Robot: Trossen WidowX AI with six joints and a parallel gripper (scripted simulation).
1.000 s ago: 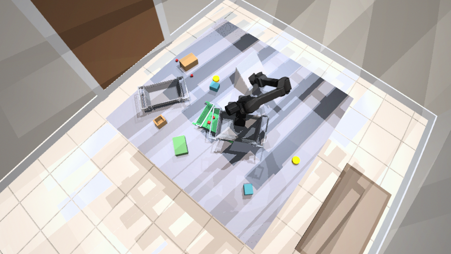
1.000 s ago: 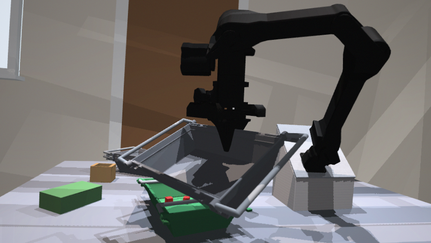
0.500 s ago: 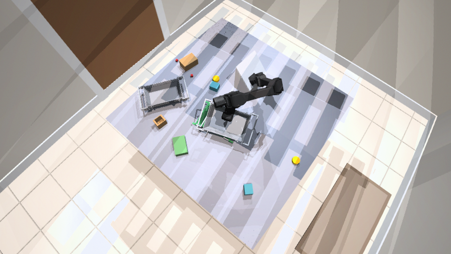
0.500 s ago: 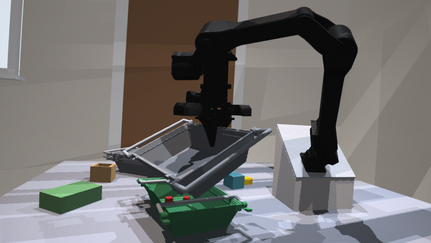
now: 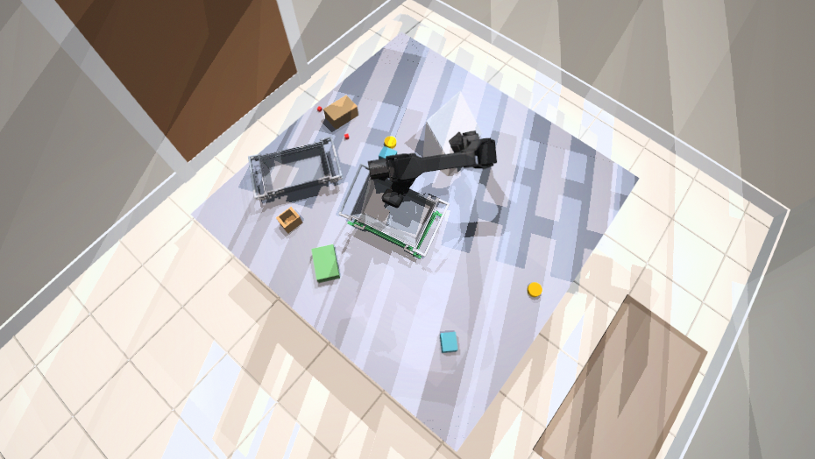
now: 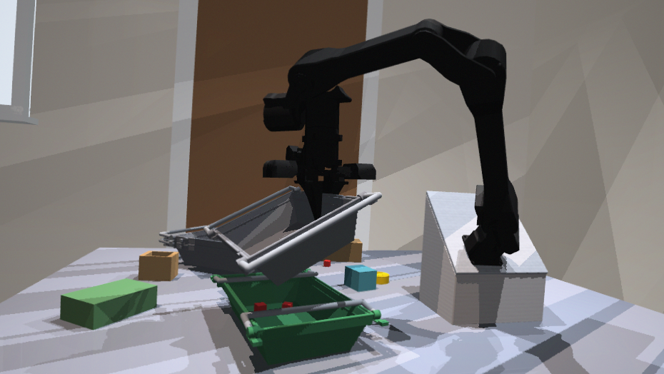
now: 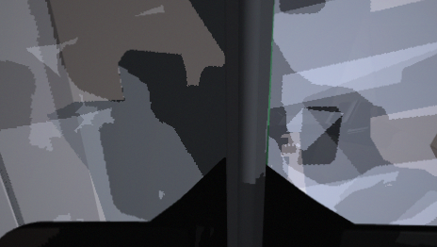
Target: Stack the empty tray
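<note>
The green loaded tray [image 5: 386, 236] [image 6: 306, 340] stands on the table with small red blocks [image 6: 260, 306] inside. Its two wire bars, the far bar [image 6: 236, 278] and the near bar [image 6: 306, 308], lie across its top. My gripper [image 5: 392, 199] [image 6: 320, 206] [image 7: 239, 167] is shut on one wall of the empty grey tray [image 5: 353, 196] [image 6: 315, 241] [image 7: 247, 94]. It holds that tray tilted above the green one, low long side toward the left. I cannot tell whether the two touch. In the overhead view the grey tray covers most of the green one.
A second grey tray [image 5: 294, 171] [image 6: 199, 255] lies behind to the left. Nearby lie a green block [image 5: 325, 263] [image 6: 108, 302], an orange open box [image 5: 288, 218] [image 6: 158, 265], a teal cube [image 5: 387, 151] [image 6: 360, 277], a brown box [image 5: 340, 111] and the white arm base [image 6: 483, 278].
</note>
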